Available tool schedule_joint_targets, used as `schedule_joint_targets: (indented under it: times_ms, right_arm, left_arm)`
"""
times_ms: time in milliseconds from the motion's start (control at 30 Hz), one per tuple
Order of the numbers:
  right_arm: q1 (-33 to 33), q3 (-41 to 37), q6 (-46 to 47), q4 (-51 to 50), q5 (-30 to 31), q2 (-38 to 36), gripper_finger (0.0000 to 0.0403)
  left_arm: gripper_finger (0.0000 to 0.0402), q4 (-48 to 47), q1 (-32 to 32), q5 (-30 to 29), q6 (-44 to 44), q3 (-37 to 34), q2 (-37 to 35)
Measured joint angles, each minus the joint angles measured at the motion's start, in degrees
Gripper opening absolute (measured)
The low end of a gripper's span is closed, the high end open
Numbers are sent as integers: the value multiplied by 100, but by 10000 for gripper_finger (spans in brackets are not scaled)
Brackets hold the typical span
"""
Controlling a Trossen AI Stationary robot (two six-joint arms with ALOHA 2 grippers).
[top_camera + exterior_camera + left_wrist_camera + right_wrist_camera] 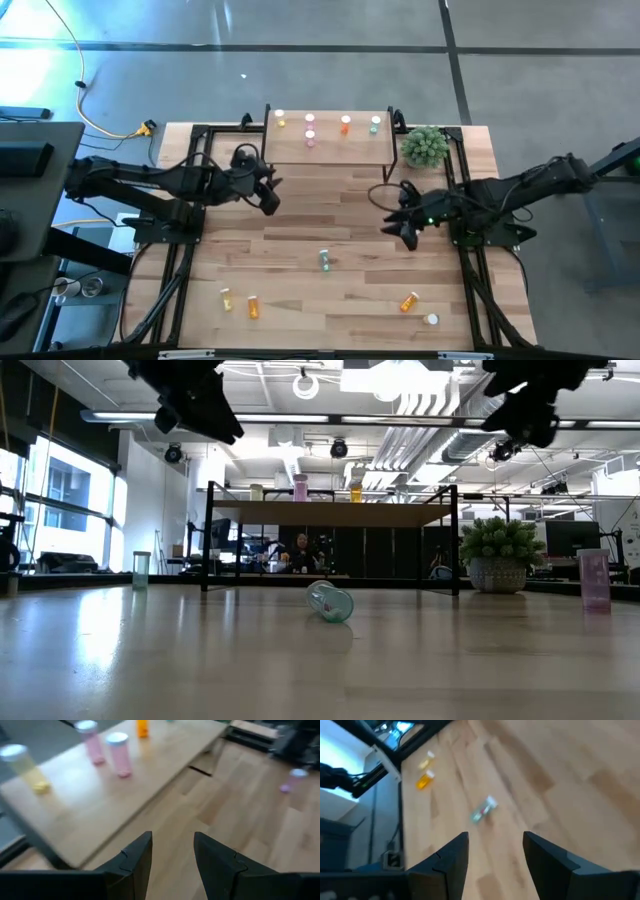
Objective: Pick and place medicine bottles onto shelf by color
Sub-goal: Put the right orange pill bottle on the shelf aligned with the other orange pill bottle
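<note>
Your left hand [270,196] hung spread and empty at ten o'clock, just before the shelf [330,150], where five bottles stood. A green bottle [324,260] lay mid-bench between the arms. Your right hand [405,232], likewise spread, hovered at three o'clock, below the plant [425,146]. Pale wood bench [330,310], grey floor beyond.

Open-plan office-lab: exposed ceiling ducts [420,435], monitors [565,540], seated person [298,550].
</note>
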Motion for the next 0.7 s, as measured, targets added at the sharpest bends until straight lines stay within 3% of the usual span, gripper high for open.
schedule_joint_targets:
  times_ms: [167,433,700]
  right_arm:
    - [635,0,1140,-230,97,0,179]
    - [1446,-4,3531,-634,153,196,179]
    - [1850,-7,5292,-653,-575,625,179]
  left_arm:
    - [135,268,-25,276,198,-56,9]
    - [135,321,-22,257,258,-56,11]
    - [135,315,-22,225,272,-56,13]
